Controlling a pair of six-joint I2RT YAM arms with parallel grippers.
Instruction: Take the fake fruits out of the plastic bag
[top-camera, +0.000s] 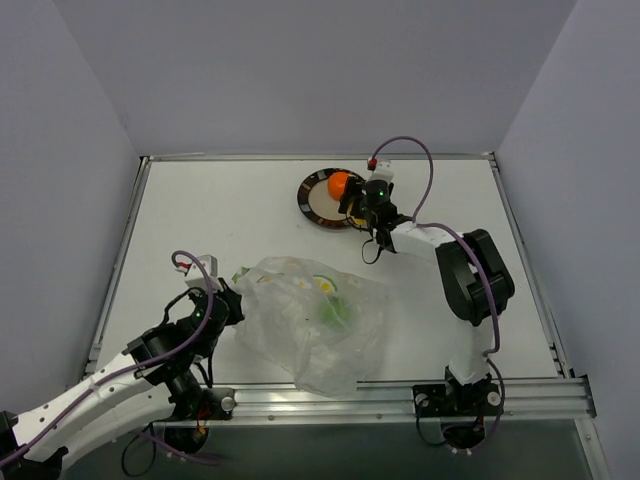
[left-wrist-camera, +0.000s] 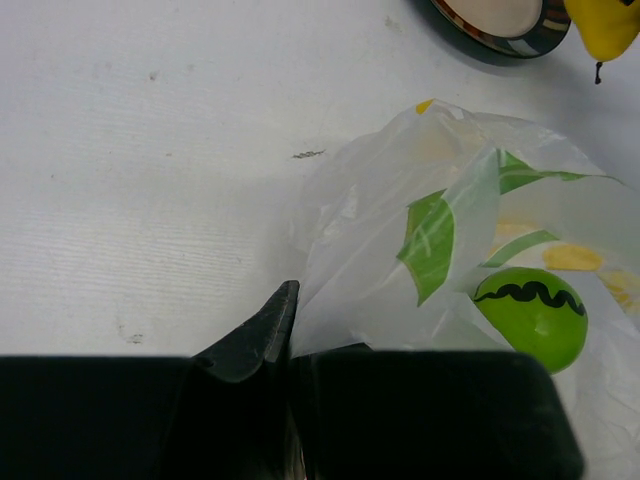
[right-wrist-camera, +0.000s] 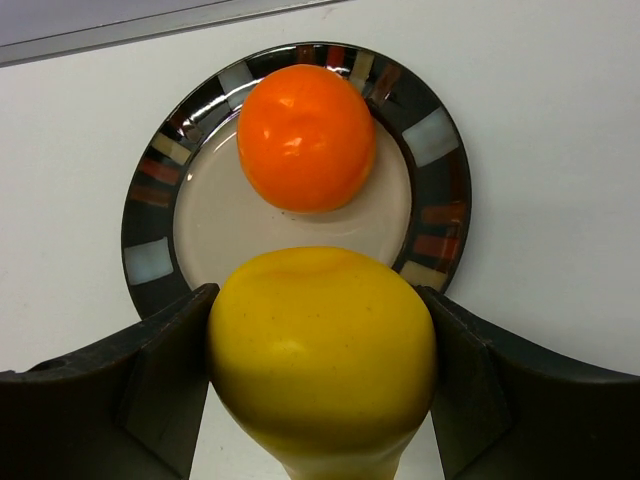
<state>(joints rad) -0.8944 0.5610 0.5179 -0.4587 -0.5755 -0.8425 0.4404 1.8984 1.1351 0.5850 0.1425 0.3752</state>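
1. Overhead view: the right hand (top-camera: 362, 205) is hovering at the right side of the plate (top-camera: 312, 205), on the far half of the desk (top-camera: 200, 220). The orange fruit (top-camera: 339, 184) is sitting on the plate. The wrist is covering part of whatever the hand is carrying.
2. The right wrist view is settling that. Both fingers are pressing against the sides of the yellow pear (right-wrist-camera: 320, 350), holding it over the plate's near rim. I cannot tell whether the pear is touching the plate. The orange fruit is lying beyond it on the cream centre, with a strip of plate showing between the two.
3. Overhead view: the bag (top-camera: 320, 340) is lying crumpled on the near half of the desk, between the arms and well apart from the plate. The green fruit (top-camera: 335, 312) is showing only as a blur through the film.
4. The left wrist view is giving it sharply. It is round, with a dark wavy line, and is lying inside the bag behind printed green and yellow marks.
5. Left hand (top-camera: 228, 300): the overhead view is placing it at the bag's left edge, grip unreadable. The left wrist view is showing the fingers closed together, pinching the film.
6. The left wrist view is also catching the plate rim and the pear's stem end in its top right corner.
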